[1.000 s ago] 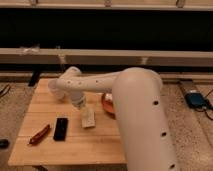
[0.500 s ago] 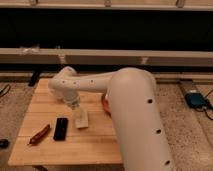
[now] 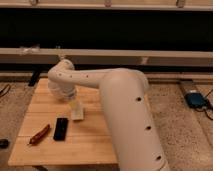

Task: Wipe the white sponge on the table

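The white arm reaches from the near right over the tabletop and bends down toward its middle. The gripper is at the end of the arm, low over the wood and pointing downward, with the white sponge at its tip. The sponge is carried along with the gripper, a little right of the centre, and the gripper's tip seems to touch its far edge. Whether the jaws are wide or narrow, I cannot tell, because the wrist hides them.

To the left of the sponge, near but apart from it, a black phone lies on the wood with its long side running from far to near. Further left, close to the near left corner, there is a reddish-brown long object, lying diagonally. What it is I cannot say.

On the floor at the right, well apart from the tabletop, a blue device sits.
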Tool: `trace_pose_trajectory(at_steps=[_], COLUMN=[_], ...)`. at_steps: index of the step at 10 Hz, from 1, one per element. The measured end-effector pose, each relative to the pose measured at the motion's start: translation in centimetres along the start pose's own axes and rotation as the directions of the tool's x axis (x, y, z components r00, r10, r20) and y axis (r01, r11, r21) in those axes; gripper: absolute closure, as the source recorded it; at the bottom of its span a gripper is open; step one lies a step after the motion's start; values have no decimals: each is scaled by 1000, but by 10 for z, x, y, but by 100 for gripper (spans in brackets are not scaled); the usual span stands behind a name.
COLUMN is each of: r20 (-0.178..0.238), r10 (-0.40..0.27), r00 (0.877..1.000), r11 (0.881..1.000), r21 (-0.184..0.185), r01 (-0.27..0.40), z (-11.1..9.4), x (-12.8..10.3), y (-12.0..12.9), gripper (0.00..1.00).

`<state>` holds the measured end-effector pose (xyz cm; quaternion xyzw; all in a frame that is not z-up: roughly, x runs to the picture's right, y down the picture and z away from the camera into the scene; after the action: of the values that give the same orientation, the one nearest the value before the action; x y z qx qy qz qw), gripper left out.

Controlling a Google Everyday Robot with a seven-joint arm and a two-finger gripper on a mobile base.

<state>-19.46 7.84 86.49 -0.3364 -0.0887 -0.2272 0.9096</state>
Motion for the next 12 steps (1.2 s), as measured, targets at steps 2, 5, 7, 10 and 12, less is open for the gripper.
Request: trace_pose_trajectory(at_steps=[2, 5, 7, 10, 12], r20=[21, 21, 28, 73, 108], r10=[62, 110, 111, 100, 108], r00=[998, 994, 993, 992, 988], r11=[998, 994, 994, 995, 994], r21=[28, 21, 1, -8, -11], r01=[-63, -111, -111, -100, -107], z=[-14, -13, -6, -5, -8], x=[24, 55, 57, 49, 45], y=[-12, -3, 8, 16, 20], gripper=[56, 26, 22, 22, 22])
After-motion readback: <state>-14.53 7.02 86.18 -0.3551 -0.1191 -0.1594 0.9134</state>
